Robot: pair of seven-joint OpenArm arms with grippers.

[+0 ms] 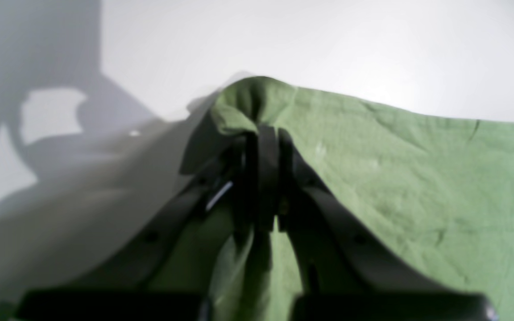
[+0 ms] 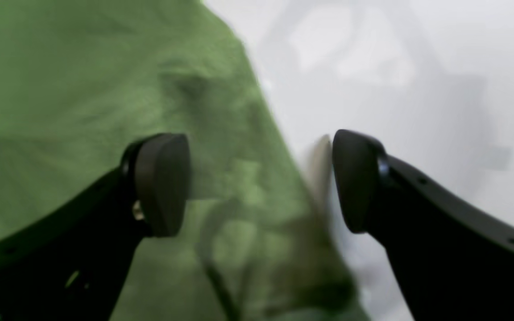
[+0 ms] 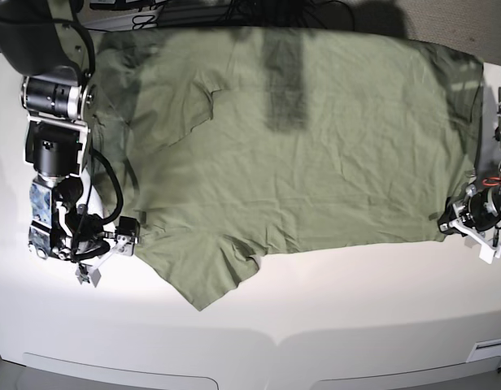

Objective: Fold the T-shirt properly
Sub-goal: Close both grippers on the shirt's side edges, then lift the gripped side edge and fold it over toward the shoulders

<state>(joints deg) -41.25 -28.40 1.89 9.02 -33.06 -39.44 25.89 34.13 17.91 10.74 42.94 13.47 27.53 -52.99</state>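
Pinched between the closed jaws of the left gripper [image 1: 261, 147] is a bunched corner of the T-shirt [image 1: 417, 187], the cloth puckering up over the fingertips and sloping away from them in a taut, creased sheet. That grip looks meant to hold a hem corner so it can be lifted and carried over for a fold. From the base view this gripper [image 3: 466, 218] sits at the shirt's lower corner on that view's right side, while the rest of the T-shirt [image 3: 315, 146] lies spread flat and wrinkled on the white table [image 3: 332, 309], reaching almost to the table's far edge. At the shirt's opposite end the right gripper [image 2: 261, 183] stands wide open, holding nothing; one pad [image 2: 163, 183] hangs over green fabric and the other over bare table, straddling the shirt's edge, likely lined up to take hold beside the sleeve [image 3: 206, 276] that juts toward the table's near edge. Whether those pads touch the cloth cannot be told, since the right wrist view is blurred. In the left wrist view the gripper body hides the cloth beneath the pinch, and a pale smear beside the jaws is unreadable. A dark shadow band crosses the shirt's upper middle.
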